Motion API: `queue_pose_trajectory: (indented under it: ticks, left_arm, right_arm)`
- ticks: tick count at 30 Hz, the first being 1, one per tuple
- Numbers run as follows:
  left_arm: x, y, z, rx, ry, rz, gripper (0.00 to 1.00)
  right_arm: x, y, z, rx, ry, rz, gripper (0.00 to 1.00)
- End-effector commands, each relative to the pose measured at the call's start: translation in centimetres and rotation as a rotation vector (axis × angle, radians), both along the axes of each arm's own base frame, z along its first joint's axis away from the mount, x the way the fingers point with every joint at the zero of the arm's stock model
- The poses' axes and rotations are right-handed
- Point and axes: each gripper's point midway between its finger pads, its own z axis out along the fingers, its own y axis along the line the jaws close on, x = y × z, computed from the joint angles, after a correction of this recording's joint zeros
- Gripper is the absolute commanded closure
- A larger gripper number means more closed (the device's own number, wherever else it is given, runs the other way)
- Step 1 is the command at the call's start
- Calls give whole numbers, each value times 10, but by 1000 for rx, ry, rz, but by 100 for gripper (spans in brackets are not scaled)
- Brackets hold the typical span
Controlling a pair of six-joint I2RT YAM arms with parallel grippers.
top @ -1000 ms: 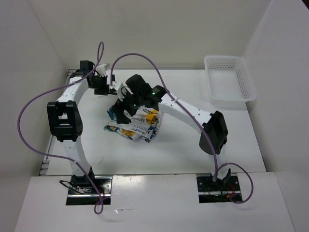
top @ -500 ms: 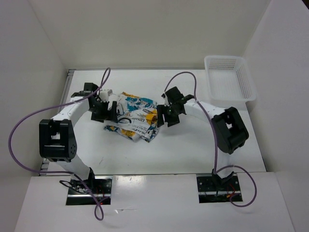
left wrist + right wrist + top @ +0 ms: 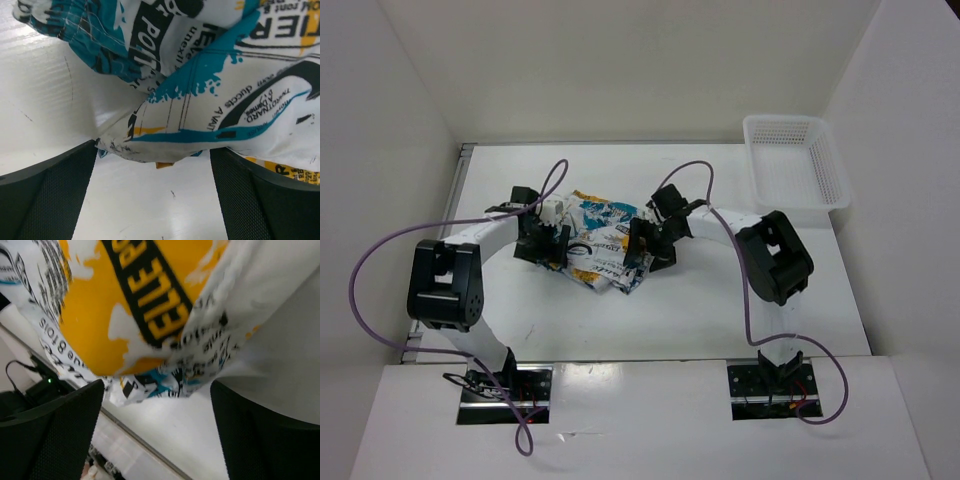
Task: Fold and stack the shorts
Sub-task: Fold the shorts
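The shorts (image 3: 600, 240) lie crumpled in a heap on the table, white cloth printed in teal, yellow-orange and black. My left gripper (image 3: 552, 246) is down at the heap's left edge, jaws open; in the left wrist view the shorts (image 3: 210, 85) hang just ahead of the gripper (image 3: 155, 195), with bare table between the fingers. My right gripper (image 3: 642, 250) is at the heap's right edge, also open. In the right wrist view the shorts (image 3: 150, 310) fill the top, and the gripper (image 3: 157, 440) has nothing between its fingers.
A white mesh plastic basket (image 3: 796, 165) stands at the back right corner of the table (image 3: 720, 300). White walls close in the left, back and right sides. Purple cables loop over both arms.
Both grippers have come down and in toward the shorts from opposite sides. The right arm withdrew from above the heap to its right edge; its jaws are just starting to close.
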Motion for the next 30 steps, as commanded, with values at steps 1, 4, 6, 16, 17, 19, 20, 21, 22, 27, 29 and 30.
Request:
queue_pose_trajectory:
  ticks: [1, 4, 6, 16, 17, 19, 20, 21, 22, 27, 29, 30]
  left_arm:
    - [14, 3, -7, 14, -27, 5, 0]
    - [16, -1, -7, -8, -26, -3, 0]
    - [12, -3, -10, -20, -5, -7, 5]
    - [0, -20, -5, -113, 78, -37, 45]
    - [2, -20, -2, -113, 75, -37, 47]
    - [5, -20, 9, -113, 69, -38, 48]
    - [7, -20, 16, -114, 54, -39, 48]
    - [7, -20, 22, -114, 52, -39, 48]
    - [11, -21, 28, -115, 32, -40, 48]
    - [26, -23, 46, -126, -17, -46, 48]
    - [29, -23, 42, -126, -7, -45, 48]
    - [33, -24, 41, -126, -7, -45, 48]
  right_arm:
    - [24, 17, 4, 48, -15, -43, 11]
    - [29, 18, 0, 34, -10, -71, 29]
    - [27, 15, -4, 20, -1, -84, 50]
    - [33, 8, 12, 94, -5, -38, 100]
    - [39, 12, 29, 149, -33, -6, 100]
    - [43, 17, 73, 325, -65, 104, 100]
    - [44, 18, 94, 390, -84, 138, 100]
    - [47, 19, 109, 448, -97, 164, 100]
    - [52, 18, 134, 535, -107, 194, 100]
    - [79, 34, 162, 673, -98, 209, 100]
    - [92, 40, 161, 685, -59, 174, 100]
    - [105, 45, 170, 690, -91, 169, 100]
